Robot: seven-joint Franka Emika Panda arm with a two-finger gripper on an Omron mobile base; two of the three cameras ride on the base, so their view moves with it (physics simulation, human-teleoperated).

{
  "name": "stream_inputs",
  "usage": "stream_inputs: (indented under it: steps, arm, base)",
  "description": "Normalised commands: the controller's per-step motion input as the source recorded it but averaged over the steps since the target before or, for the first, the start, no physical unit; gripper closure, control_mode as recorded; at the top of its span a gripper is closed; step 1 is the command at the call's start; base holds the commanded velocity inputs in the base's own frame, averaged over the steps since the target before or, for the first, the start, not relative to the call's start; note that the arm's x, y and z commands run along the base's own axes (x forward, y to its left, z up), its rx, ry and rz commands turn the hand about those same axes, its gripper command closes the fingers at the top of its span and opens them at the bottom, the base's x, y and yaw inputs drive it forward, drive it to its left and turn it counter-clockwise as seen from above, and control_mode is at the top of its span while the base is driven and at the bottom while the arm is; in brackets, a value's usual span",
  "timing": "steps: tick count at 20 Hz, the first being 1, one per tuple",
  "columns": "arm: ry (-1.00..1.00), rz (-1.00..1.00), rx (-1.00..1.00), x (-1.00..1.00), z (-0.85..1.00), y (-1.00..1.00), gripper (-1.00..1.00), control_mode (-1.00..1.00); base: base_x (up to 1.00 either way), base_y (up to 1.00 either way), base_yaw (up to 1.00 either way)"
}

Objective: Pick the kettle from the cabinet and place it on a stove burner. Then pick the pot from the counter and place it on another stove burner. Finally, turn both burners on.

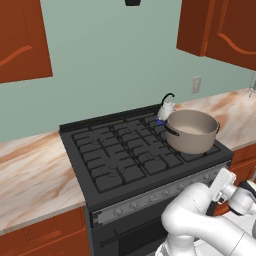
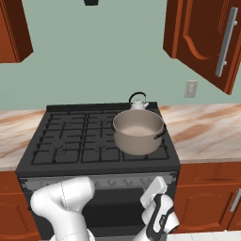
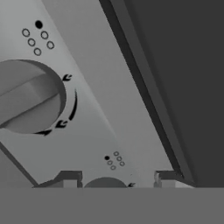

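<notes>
Hand view: I have the gripper [image 3: 117, 177], fingers spread and holding nothing, straddling a small knob [image 3: 105, 183] on the stove's [image 1: 100, 155] front panel, kettle [image 1: 166, 107] and pot [image 1: 191, 131] already on its right-side burners, so only lighting remains.

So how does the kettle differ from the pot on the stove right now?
The kettle is far smaller than the pot. The kettle is silvery-white and cone-shaped with a thin black arched handle on top, while the pot is wide, grey-beige and lidless with black loop handles on its sides. The kettle sits at the back right of the stove, the pot in front of it. Both stand upright on the black grates.
</notes>
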Motion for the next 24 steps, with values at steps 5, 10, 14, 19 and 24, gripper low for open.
stream_inputs:
  steps: [5,10,14,19,24]
  arm:
    - [0.0,0.01,0.01,-0.1,0.02,0.0,-1.0,-1.0]
    - [-0.01,0.02,0.01,-0.18,0.17,-0.07,-1.0,-1.0]
    - [-0.05,0.01,0.0,-0.26,0.25,-0.16,-1.0,-1.0]
    - [-0.04,0.0,0.0,-0.34,0.24,-0.1,-1.0,-1.0]
    - [-0.07,0.0,0.0,-0.42,0.23,-0.03,-1.0,-1.0]
  base:
    - [0.0,0.0,0.0]
    - [0.0,0.0,0.0]
    - [0.0,0.0,0.0]
    - [0.0,0.0,0.0]
    - [0.0,0.0,0.0]
